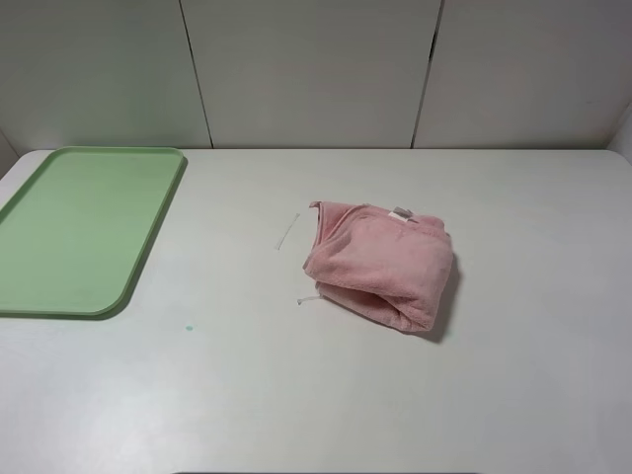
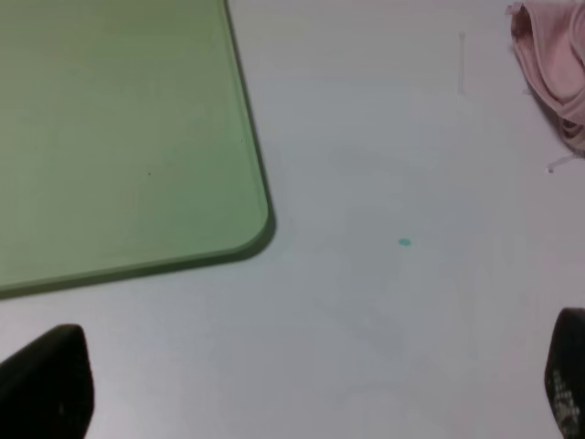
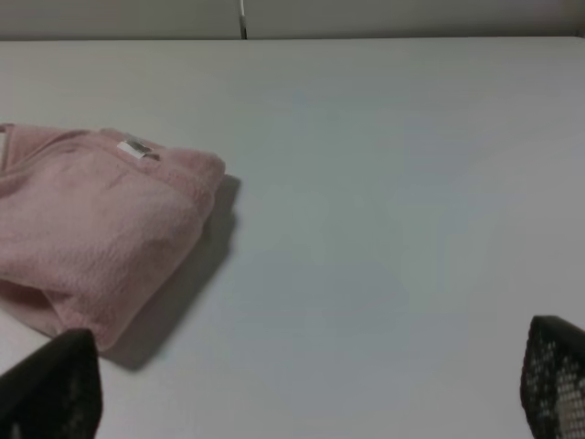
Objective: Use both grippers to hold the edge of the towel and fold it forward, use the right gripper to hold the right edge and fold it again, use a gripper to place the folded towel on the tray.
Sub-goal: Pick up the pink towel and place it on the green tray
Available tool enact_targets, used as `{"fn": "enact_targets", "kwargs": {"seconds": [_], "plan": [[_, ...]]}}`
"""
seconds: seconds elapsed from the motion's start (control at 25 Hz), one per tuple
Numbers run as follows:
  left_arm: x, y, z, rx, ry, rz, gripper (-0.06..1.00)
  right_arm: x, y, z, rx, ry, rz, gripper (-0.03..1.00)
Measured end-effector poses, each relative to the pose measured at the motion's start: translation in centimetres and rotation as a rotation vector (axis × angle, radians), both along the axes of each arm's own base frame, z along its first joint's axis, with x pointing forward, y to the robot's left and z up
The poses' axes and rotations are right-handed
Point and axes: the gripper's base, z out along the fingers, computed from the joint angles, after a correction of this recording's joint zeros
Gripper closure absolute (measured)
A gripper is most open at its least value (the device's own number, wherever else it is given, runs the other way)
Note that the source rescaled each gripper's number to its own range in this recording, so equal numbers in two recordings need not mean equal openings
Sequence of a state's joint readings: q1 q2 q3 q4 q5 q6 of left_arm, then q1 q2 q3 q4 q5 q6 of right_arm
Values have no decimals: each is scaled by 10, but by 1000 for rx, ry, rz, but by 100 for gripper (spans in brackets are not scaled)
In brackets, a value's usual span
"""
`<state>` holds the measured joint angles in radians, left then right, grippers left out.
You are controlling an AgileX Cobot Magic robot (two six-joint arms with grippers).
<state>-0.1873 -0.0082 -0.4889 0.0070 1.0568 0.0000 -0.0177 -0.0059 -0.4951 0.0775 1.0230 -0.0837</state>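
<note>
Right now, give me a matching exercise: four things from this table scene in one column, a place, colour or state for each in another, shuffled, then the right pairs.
Things:
1. towel
2. tray
3. left end effector
4. small green speck

Descriptions:
A. light green, at the table's left edge
B. pink, bunched up near the table's middle
C. open, holding nothing
D. on the bare table between tray and towel

Pairs: 1-B, 2-A, 3-C, 4-D

Green tray [image 2: 119, 137], pink towel [image 2: 553, 73] apart, pincer [image 2: 302, 389] wide
</note>
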Motion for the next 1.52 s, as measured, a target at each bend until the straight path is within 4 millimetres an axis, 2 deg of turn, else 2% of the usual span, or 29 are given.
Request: {"fn": "enact_targets", "kwargs": {"seconds": [0.88,1.2,1.36,1.52], "plan": [[4,-3,0,-27,37,-5,-5,0,0,0,-1,0,0,-3],[42,-18,4,-104,261,-21,-5,0,0,0,-1,0,0,-3],[73,-29,7,-175,300,-25,-5,0,0,0,-1,0,0,-3],[105,-42,2,-277,366,-14,-4,0,0,0,-1,0,0,-3]]}}
